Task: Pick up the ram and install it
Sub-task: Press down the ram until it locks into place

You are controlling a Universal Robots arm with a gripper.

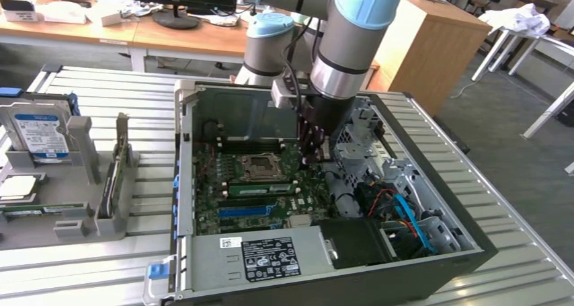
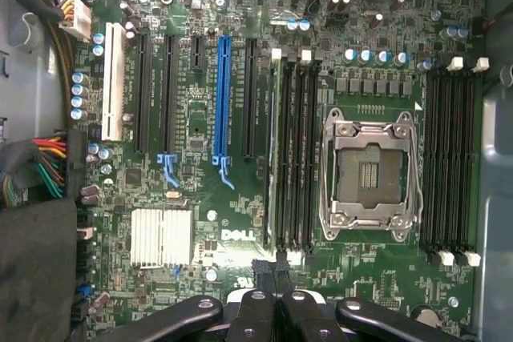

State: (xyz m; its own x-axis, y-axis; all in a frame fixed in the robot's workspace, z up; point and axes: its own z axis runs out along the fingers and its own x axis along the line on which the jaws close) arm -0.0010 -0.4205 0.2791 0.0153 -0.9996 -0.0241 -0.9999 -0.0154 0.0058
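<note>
Exterior view first. Nearest the lens is the power supply [image 1: 260, 252], grey with a black label, at the near end of the open computer case [image 1: 466, 242], which lies on the slatted table [image 1: 99, 252]. My landmark is the CPU socket [image 1: 258, 166]. On the camera side of that socket a green stick with a white label stands on edge among the memory slots. I take it for the ram [image 1: 260, 188]. Its long axis runs across the board, from the exterior view's left to the exterior view's right. The end effector [image 1: 311, 159] hangs down into the case off the socket's side toward the exterior view's right, near that end of the ram and above board level. A hard drive [image 1: 40, 134] sits in a grey holder well outside the case.

Wrist view. The end effector [image 2: 276, 274] has its dark fingers [image 2: 258, 278] pressed together, narrow, and I see nothing between them. Straight ahead of the fingertips runs the bank of memory slots [image 2: 295, 158] beside the CPU socket [image 2: 370, 170], on its side facing the blue slot strip [image 2: 224, 94]. A thin green edge [image 2: 270, 158] along the bank's far side from the socket may be the ram seen from above; I cannot be sure. My judgement: slot line and finger line share one axis, with the near slot ends just beyond the tips.
</note>
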